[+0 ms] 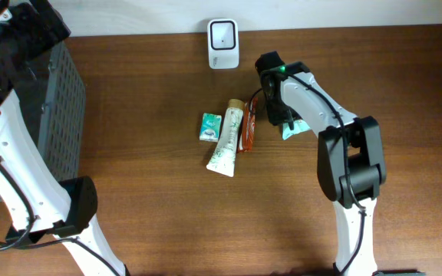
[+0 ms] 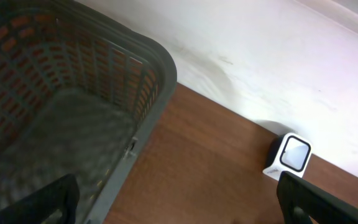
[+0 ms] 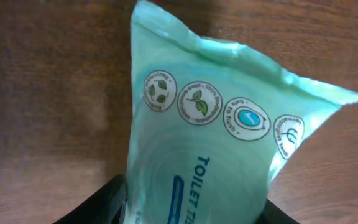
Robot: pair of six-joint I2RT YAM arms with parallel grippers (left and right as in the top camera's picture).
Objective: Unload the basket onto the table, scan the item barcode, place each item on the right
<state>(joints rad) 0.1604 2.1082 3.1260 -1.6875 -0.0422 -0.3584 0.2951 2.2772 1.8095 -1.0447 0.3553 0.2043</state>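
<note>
A pale green soft pack printed "TOILET" fills the right wrist view, standing between the two dark fingers of my right gripper, which is closing on its lower part. From overhead only a corner of the pack shows beside the right gripper, right of the middle of the table. The white barcode scanner stands at the table's far edge, also in the left wrist view as the scanner. My left gripper is open and holds nothing, up at the far left over the basket's edge.
A dark mesh basket stands at the left; its rim shows in the left wrist view. In the middle lie a small green box, a white tube and a red-brown bar, close to the right gripper.
</note>
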